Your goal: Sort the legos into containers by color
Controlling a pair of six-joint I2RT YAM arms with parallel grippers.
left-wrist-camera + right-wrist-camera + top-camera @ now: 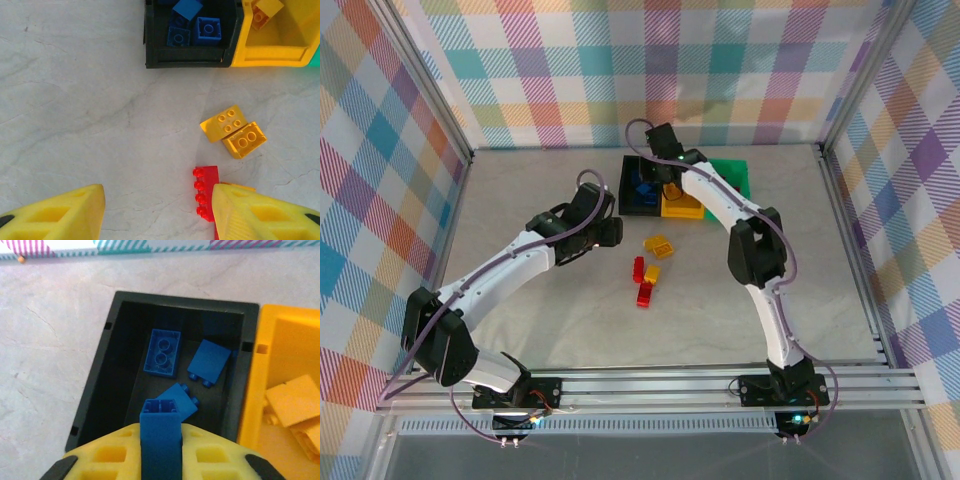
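While the right gripper point(161, 442) clamps a blue brick point(160, 422) over the black bin point(95, 390), release seems next; the left gripper point(157, 200) hangs open.

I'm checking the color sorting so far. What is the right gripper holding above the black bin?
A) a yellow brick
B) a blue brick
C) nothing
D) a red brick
B: the right wrist view shows the right gripper shut on a blue brick, poised over the black bin.
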